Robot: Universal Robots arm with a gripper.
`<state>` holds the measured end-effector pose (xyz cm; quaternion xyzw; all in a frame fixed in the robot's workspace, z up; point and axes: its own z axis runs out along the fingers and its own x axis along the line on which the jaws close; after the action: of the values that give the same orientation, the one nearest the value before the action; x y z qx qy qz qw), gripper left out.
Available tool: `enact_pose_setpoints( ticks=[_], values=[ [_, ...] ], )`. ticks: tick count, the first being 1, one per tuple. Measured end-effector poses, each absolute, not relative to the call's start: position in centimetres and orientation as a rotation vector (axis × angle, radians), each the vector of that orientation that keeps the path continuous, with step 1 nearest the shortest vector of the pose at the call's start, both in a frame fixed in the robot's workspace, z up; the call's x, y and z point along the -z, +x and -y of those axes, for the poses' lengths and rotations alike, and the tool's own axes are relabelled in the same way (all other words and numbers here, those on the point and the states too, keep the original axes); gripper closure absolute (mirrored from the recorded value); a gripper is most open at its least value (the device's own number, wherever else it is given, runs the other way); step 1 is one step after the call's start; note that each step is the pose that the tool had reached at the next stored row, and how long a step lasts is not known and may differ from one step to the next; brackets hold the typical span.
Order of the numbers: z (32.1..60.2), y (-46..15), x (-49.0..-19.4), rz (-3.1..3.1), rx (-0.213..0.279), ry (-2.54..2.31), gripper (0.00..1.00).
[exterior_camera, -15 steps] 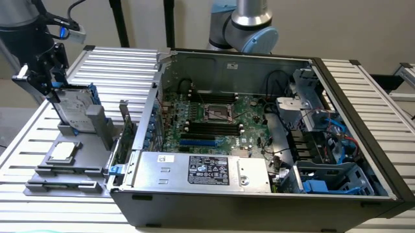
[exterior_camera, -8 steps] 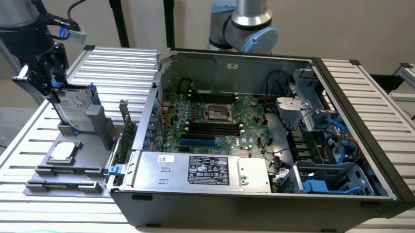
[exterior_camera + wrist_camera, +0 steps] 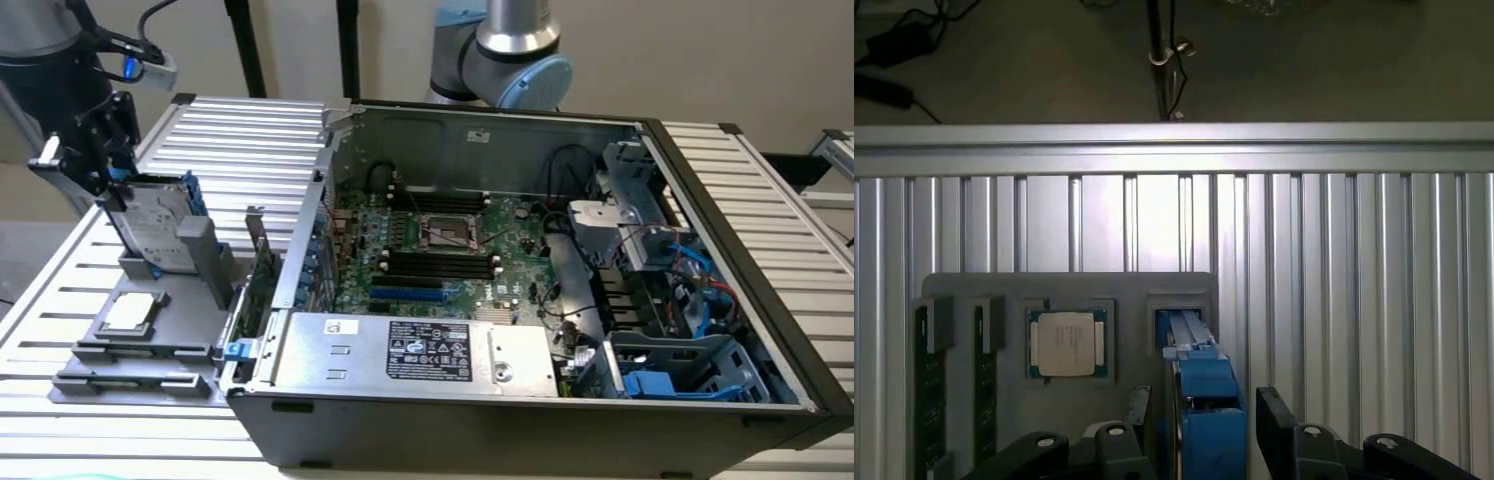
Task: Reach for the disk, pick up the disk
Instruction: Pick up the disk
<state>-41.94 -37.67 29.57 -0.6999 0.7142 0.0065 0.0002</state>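
Over at the exterior view's left, the disk (image 3: 158, 228) stands on edge in a grey holder (image 3: 94, 383) beside the open computer case (image 3: 441, 415). The gripper (image 3: 118, 198) is at its top edge, jaws spread wide on either side of its blue rim, clasping nothing. A square chip (image 3: 130, 312) lies in the holder nearby.

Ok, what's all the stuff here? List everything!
table: one, silver slats, under everything
computer case: one, dark grey, open, exterior view's right
circuit board: one, green, inside case
holder tray: one, grey, exterior view's left of case
chip: one, silver square, flat in tray
memory sticks: two, dark green, in tray slots
disk: one, silver-grey with blue frame, upright in tray slot
tool: one, black, open, fingers either side of disk
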Motion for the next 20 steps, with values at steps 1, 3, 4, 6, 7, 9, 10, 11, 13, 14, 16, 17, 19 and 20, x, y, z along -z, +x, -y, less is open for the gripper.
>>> enact_pose_setpoints(
  ticks=[1, 3, 4, 6, 7, 9, 10, 11, 13, 14, 16, 17, 19, 20],
  values=[
    [37.67, -41.94, -29.57, -2.242, -0.02, -2.2, 0.48],
    [37.67, -41.94, -29.56, -2.241, -0.02, -2.201, 0.62],
    [37.67, -41.94, -29.56, -2.24, -0.02, -2.202, 0.62],
    [37.67, -41.94, -29.57, -2.239, -0.02, -2.203, 0.62],
    [37.67, -41.94, -29.56, -2.239, -0.02, -2.203, 0.62],
    [37.67, -41.94, -29.57, -2.238, -0.02, -2.204, 0.63],
    [37.67, -41.94, -29.57, -2.238, -0.02, -2.204, 0.67],
    [37.67, -41.94, -29.57, -2.238, -0.02, -2.204, 0.67],
    [37.67, -41.94, -29.57, -2.238, -0.02, -2.204, 0.67],
    [37.67, -41.94, -29.56, -2.238, -0.02, -2.204, 0.67],
    [37.7, -41.94, -29.56, -2.238, -0.021, -2.204, 0.67],
    [37.74, -41.94, -29.56, -2.238, -0.021, -2.204, 0.67],
    [37.85, -41.94, -29.56, -2.238, -0.02, -2.204, 0.67],
    [37.92, -41.94, -29.56, -2.238, -0.02, -2.204, 0.67]
  ],
)
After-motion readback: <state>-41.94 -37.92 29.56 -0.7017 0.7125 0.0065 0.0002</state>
